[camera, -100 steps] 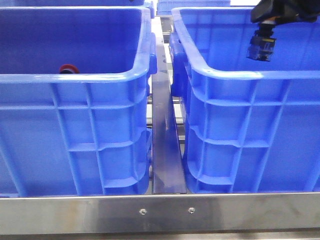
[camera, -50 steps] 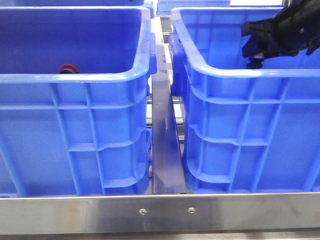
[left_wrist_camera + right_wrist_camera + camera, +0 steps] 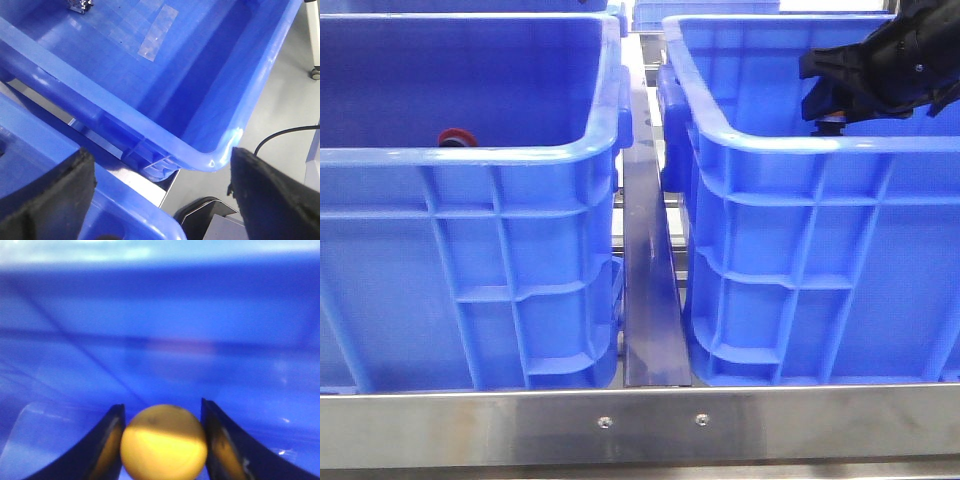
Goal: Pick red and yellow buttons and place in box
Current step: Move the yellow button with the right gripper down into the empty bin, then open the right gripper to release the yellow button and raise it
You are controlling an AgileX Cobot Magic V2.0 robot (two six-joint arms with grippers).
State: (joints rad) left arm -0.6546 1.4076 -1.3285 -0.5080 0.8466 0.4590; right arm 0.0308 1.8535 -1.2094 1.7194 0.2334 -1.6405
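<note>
Two alike blue crates stand side by side, the left one (image 3: pixel 470 260) and the right one (image 3: pixel 820 270). The red button (image 3: pixel 457 137) lies in the left crate, just showing over its near rim. My right gripper (image 3: pixel 832 100) hangs inside the top of the right crate, near its front wall. In the right wrist view it (image 3: pixel 162 406) is shut on the yellow button (image 3: pixel 164 445), with blue crate wall behind. My left gripper (image 3: pixel 160 195) is open and empty, over the gap between two crate rims (image 3: pixel 220 155). It does not show in the front view.
A steel rail (image 3: pixel 648 280) runs between the crates and a steel frame bar (image 3: pixel 640 425) crosses the front. The left wrist view shows a small metal part (image 3: pixel 80 5) and clear tape (image 3: pixel 157 32) in a crate, grey floor and a black cable (image 3: pixel 285 134).
My right gripper has come down from above the right crate's rim into its opening and tilted, the yellow button still in it. The red button has not moved.
</note>
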